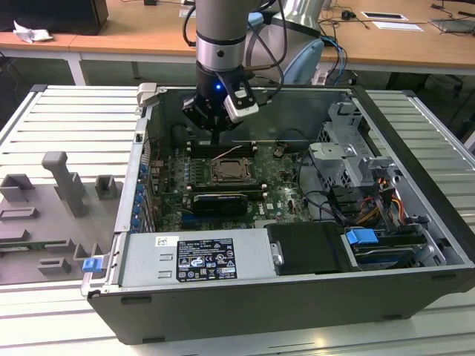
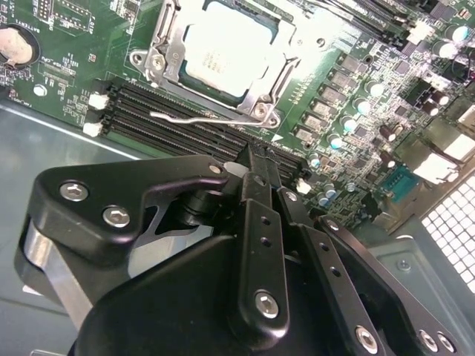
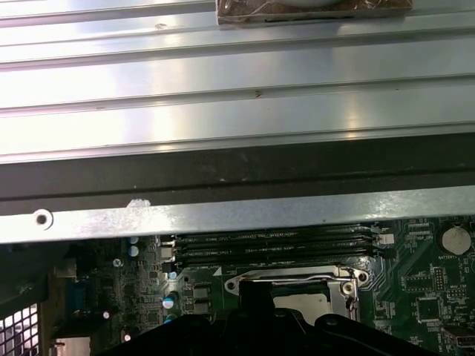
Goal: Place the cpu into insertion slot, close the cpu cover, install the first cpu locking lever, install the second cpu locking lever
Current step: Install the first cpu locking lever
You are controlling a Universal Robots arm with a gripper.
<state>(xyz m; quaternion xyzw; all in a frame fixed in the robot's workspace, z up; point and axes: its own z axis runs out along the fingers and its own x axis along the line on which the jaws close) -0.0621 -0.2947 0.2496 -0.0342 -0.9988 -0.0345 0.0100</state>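
Hovering above the open computer case [image 1: 415, 222], the gripper [image 2: 256, 174] has its fingers pressed together, holding nothing. The cpu [image 2: 226, 52] sits in the insertion slot [image 1: 231, 171] near the motherboard's far edge (cpu cover [image 2: 167, 55] lowered around it), beside 1 thin lever [image 2: 193, 117].
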